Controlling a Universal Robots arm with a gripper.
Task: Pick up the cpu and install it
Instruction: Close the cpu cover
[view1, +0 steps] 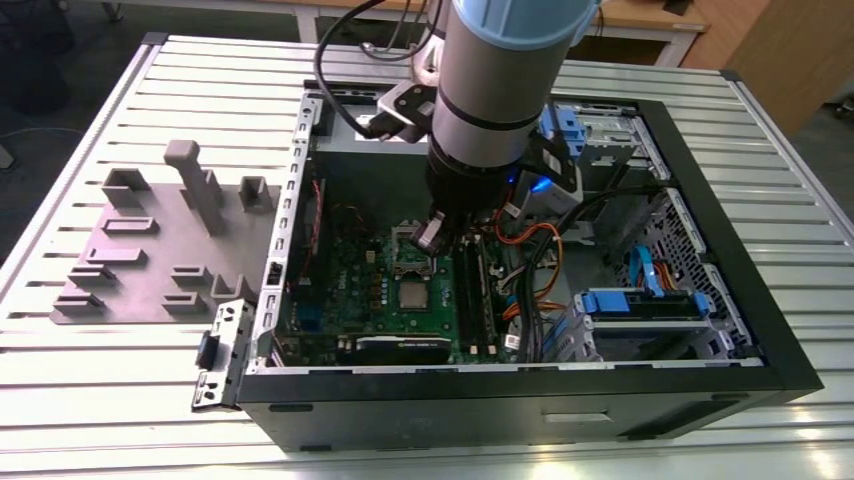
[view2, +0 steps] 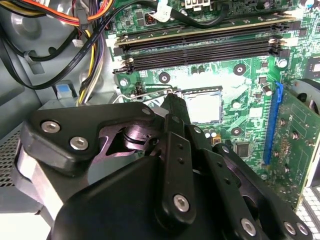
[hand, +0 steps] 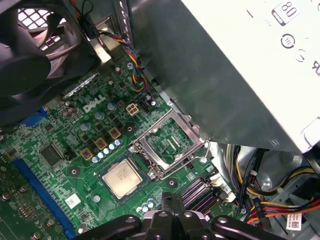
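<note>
Cpu (hand: 123, 178), with its silvery top and tan rim, lies flat in the socket on the green motherboard (hand: 60, 125), in the lower centre of the first wrist view; in the exterior view it sits at (view1: 415, 296). Just beyond it the socket frame (hand: 167, 144) stands swung open. Gripper (view1: 434, 238) hangs above the board inside the computer case (view1: 534, 400). Its fingers are pressed together. I judge one risk: if the chip is not fully seated, closing the frame could bend the contacts. Cables (view1: 534, 270) near the arm might also snag.
</note>
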